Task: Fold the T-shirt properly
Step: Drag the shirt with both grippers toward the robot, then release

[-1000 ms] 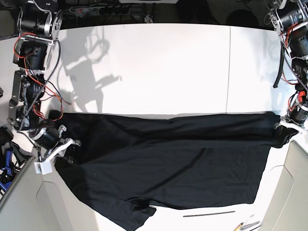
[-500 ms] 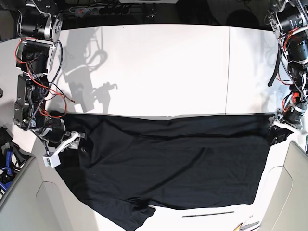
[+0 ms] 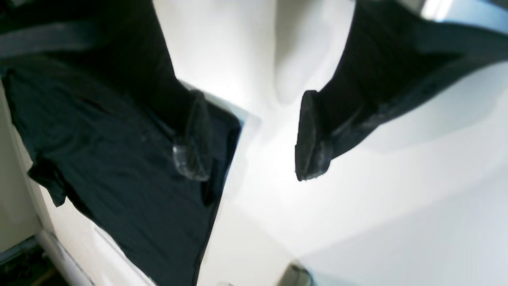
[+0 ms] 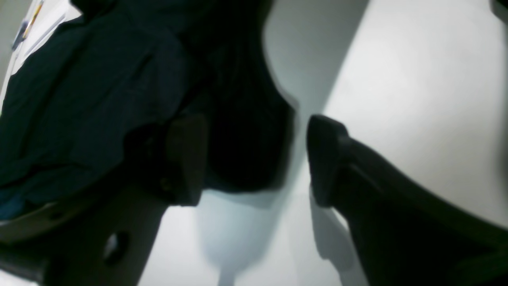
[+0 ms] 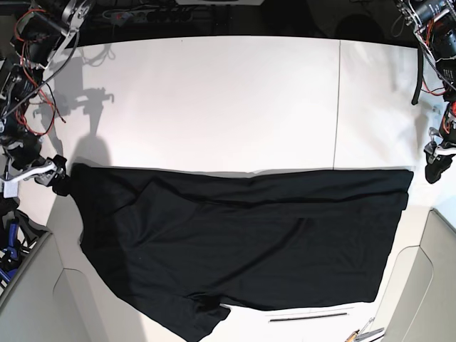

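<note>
We are seeing the left gripper holding its jaws wide apart, gripping nothing, beside the T-shirt at the desk edge. The right gripper is also gaping empty, just off the cloth.

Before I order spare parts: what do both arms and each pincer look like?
Both arms are black motor blocks laced with red and black cables. The right pincer and left pincer have black fingers on white brackets.
</note>
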{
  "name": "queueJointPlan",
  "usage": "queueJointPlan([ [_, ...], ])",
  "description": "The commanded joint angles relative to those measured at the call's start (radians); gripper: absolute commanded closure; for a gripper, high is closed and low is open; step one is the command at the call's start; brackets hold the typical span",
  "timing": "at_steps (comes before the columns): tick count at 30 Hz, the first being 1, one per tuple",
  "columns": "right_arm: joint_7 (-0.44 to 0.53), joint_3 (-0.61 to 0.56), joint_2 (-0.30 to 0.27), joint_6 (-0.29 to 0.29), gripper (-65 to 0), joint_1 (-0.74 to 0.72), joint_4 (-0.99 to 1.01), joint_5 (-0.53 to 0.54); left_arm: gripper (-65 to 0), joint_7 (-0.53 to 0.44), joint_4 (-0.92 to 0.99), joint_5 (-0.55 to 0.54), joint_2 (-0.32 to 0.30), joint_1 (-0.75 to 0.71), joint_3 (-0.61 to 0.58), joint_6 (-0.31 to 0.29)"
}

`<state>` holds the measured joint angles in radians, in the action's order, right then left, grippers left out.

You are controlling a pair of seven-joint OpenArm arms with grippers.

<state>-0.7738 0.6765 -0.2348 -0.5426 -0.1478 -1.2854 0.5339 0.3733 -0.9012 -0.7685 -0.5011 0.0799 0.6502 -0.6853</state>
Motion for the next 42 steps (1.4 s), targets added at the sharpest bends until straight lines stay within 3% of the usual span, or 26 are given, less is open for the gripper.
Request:
queueJointPlan([
  [1,0.034,0.005,-0.017,-0.006,-39.2,0.005,-0.017,0.016,-36.1,-0.018,-0.016,-0.017,-0.016,0.001,0.002,-0.013],
  [6,0.072,0.004,-0.017,-0.003,-39.2,0.042,0.030,0.016,-36.2,-0.020,-0.016,0.024,0.023,0.001,-0.006,-0.013],
  [10,0.079,0.004,-0.008,-0.003,-39.2,-0.002,0.128,0.021,-37.2,-0.073,-0.015,0.051,0.036,0.005,-0.068,-0.005],
  [18,0.081,-0.004,0.038,-0.020,-39.2,-0.045,0.209,0.068,-37.4,-0.078,-0.016,0.093,0.082,0.030,-0.166,-0.006],
  [24,0.090,-0.084,0.055,-0.019,-39.0,-0.068,0.209,0.068,-37.3,-0.077,-0.016,0.127,0.105,0.072,-0.166,0.024],
  [26,0.089,-0.108,0.055,-0.019,-33.9,-0.069,0.209,0.064,-30.2,-0.077,-0.016,0.144,0.105,0.073,-0.166,0.024],
  [29,0.090,-0.125,0.055,-0.021,-10.5,-0.071,0.209,0.055,-5.4,-0.077,-0.016,0.174,0.105,0.072,-0.166,0.023],
  [30,0.089,-0.125,0.055,-0.025,-2.6,-0.072,0.209,0.048,0.0,-0.077,-0.016,0.178,0.105,0.072,-0.166,0.023],
  [31,0.089,-0.125,0.055,-0.034,0.0,-0.074,0.209,0.049,0.0,-0.077,-0.016,0.179,0.105,0.072,-0.166,0.023],
  [35,0.056,-0.124,0.048,-0.042,0.0,-0.074,0.194,0.055,0.0,-0.038,-0.017,0.177,0.095,0.072,-0.166,-0.013],
  [42,-0.124,-0.116,0.033,-0.048,0.0,-0.028,0.032,0.146,0.0,0.106,-0.135,0.071,0.063,0.017,-0.124,-0.013],
])
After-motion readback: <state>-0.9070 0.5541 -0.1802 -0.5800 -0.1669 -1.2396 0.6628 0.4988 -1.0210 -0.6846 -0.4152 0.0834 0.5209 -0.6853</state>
